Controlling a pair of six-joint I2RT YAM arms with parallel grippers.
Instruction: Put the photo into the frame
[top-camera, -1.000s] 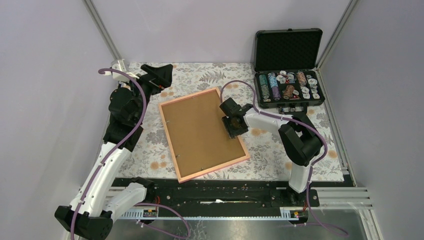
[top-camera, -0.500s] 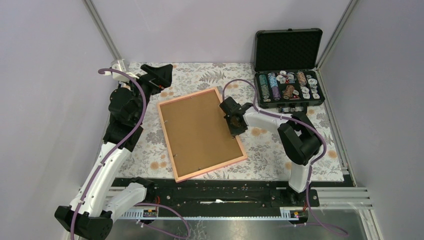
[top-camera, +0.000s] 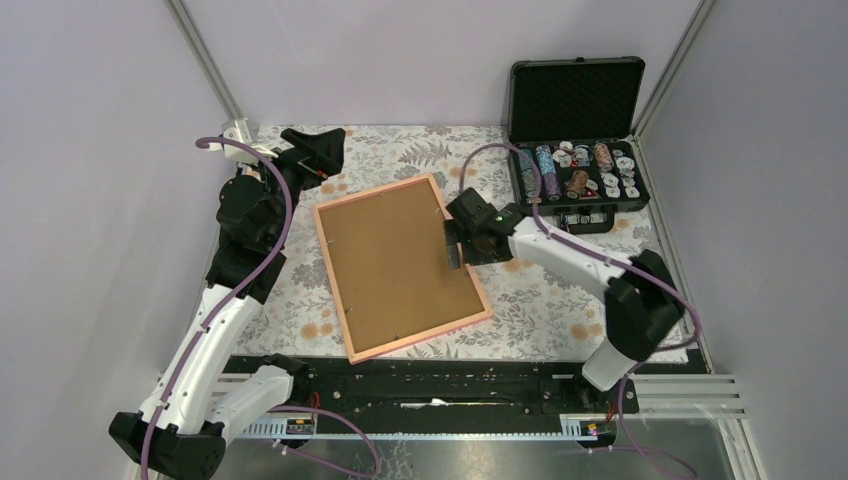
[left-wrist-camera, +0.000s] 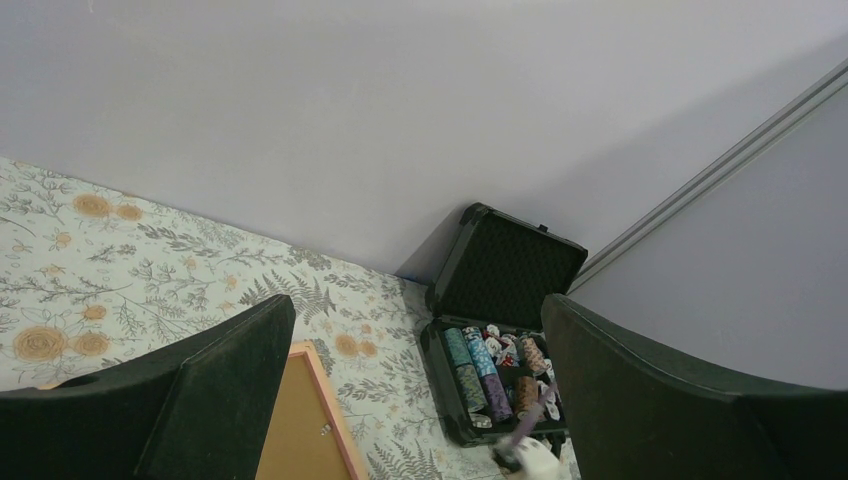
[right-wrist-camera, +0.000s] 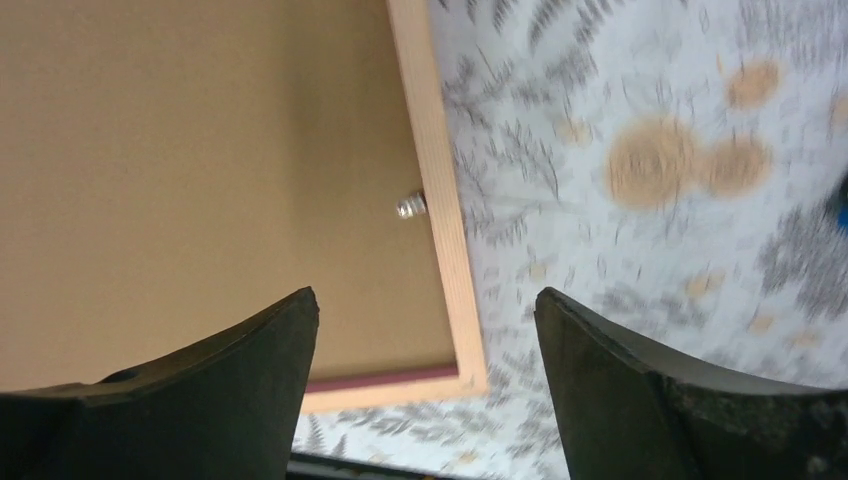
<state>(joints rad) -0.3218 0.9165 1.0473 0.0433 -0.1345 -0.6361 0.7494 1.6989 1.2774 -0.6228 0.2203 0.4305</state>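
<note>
Centre of the top view: large rectangular picture frame (top-camera: 337, 283) with a thin salmon-pink border, lying flat and back-up on the floral-patterned counter (top-camera: 560, 305), long sides slanting from upper left to lower right. Plain brown fibreboard backing panel (top-camera: 400, 265) seated inside the border.

Right jaws spread wide and pinching nothing, poised over the right long edge of the picture frame, about halfway along it; contact with the border impossible to tell. Right wrist view blurred: black fingers (right-wrist-camera: 190, 400) at lower left and lower right, the pink border (right-wrist-camera: 440, 220) and one corner between them, and a small silver metal tab (right-wrist-camera: 411, 206) on the backing panel (right-wrist-camera: 200, 150), just beside the border.

Left jaws also spread and empty, raised at the upper left of the top view, apart from the picture frame. Between their black fingers (left-wrist-camera: 170, 410), at lower centre of the left wrist view, an open black hard case (left-wrist-camera: 510, 265) of coloured poker chips (left-wrist-camera: 480, 365); same case (top-camera: 575, 100) at upper right of the top view.
</note>
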